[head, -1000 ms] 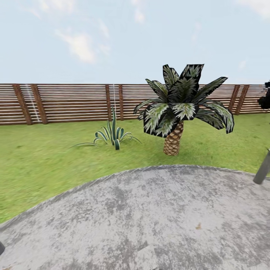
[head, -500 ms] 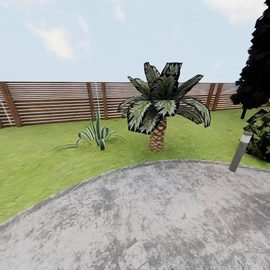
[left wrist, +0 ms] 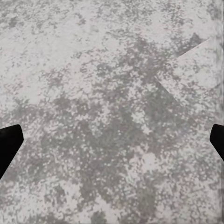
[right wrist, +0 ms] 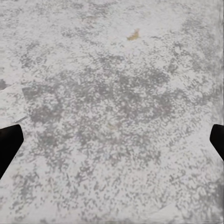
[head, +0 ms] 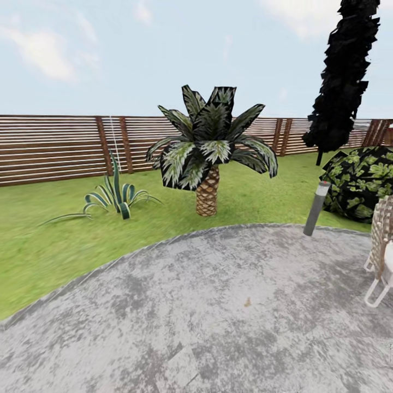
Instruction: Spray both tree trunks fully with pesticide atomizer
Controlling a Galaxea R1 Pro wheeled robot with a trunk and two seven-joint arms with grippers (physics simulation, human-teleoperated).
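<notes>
I am turning right, so the short palm (head: 210,147) slides left and a dark tree (head: 343,71) shows beside it, but no sprayer or big trunks yet, and both the left pincer (left wrist: 112,144) and right pincer (right wrist: 112,144) hang open over the paving (head: 218,305).

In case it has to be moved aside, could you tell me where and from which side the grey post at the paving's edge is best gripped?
Probably around the grey shaft of the post, below its pale cap: it is slim, round and near upright. Come level from the paving side.
</notes>
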